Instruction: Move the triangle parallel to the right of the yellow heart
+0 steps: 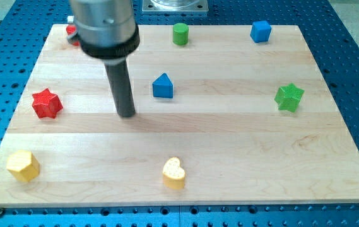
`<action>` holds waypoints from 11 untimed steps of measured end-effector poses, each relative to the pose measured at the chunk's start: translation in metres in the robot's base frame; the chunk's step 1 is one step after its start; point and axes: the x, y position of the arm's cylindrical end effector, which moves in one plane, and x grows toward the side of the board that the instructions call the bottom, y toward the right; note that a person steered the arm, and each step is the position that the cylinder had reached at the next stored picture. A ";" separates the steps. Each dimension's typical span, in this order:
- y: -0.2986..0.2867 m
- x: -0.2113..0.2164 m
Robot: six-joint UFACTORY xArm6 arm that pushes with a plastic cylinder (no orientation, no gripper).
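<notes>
The blue triangle [163, 86] sits on the wooden board, a little above the view's middle. The yellow heart [174, 173] lies near the view's bottom edge, slightly right of the triangle and well below it. My tip [126, 115] rests on the board to the left of the triangle and slightly below it, with a gap between them. The rod rises from the tip to a wide dark and silver housing at the view's top left.
A red star [47, 103] is at the left, a yellow hexagon-like block [23, 165] at the bottom left, a green cylinder [180, 34] and blue cube [260, 31] along the top, a green star [289, 97] at the right. A red block [72, 33] peeks from behind the housing.
</notes>
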 end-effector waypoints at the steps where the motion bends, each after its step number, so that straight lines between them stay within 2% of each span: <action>1: 0.029 -0.036; 3: 0.134 -0.007; 6: 0.152 -0.095; 7: 0.169 -0.105; 8: 0.193 -0.051; 9: 0.229 0.038; 10: 0.247 0.081; 11: 0.224 0.076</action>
